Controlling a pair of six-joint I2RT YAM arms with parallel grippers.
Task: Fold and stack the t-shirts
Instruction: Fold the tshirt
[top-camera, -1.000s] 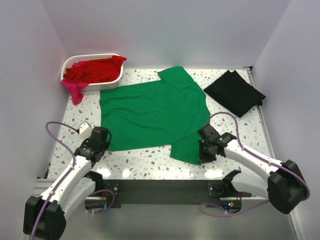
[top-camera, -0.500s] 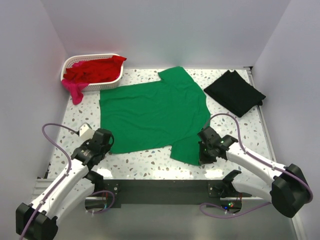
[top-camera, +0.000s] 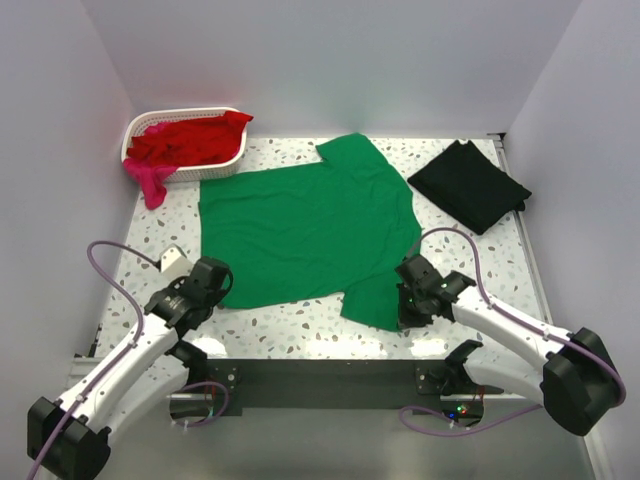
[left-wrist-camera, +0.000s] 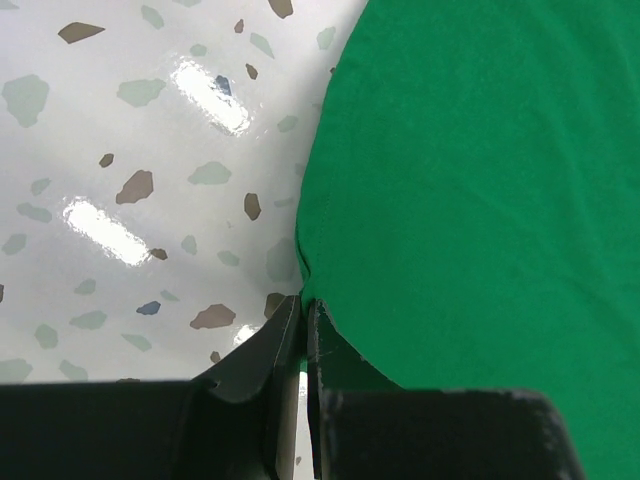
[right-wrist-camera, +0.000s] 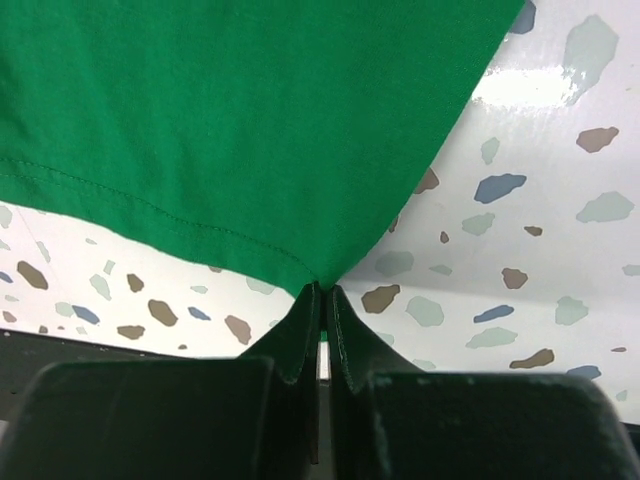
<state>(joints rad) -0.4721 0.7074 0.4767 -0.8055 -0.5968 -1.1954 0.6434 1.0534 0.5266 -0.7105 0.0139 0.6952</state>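
I judge the job to be early. In the overhead view one black t-shirt (top-camera: 468, 186) lies folded at the upper right of the bench (top-camera: 290, 322), and that is the only piece that looks finished. The green t-shirt (top-camera: 305, 232) is spread flat across the middle of the frame, unfolded, one sleeve pointing to the top and the other toward the lower right. At the upper left the white lattice basket (top-camera: 205, 170) holds red t-shirts (top-camera: 190, 140), and a pink one (top-camera: 150, 182) hangs over its rim onto the bench. So the green shirt has to be folded and set on the black, then the basket's contents follow.

My left tool (left-wrist-camera: 305, 325) is clenched almost fully, its tips meeting on the green shirt's hem at the lower-left corner; a thin edge of cloth appears pinched between them. My right tool (right-wrist-camera: 320, 295) is shut tight on the tip of the lower-right sleeve, the fabric drawn to a point right at the jaws. The right grip sits low, close to the bench surface; the left is raised a little above it.
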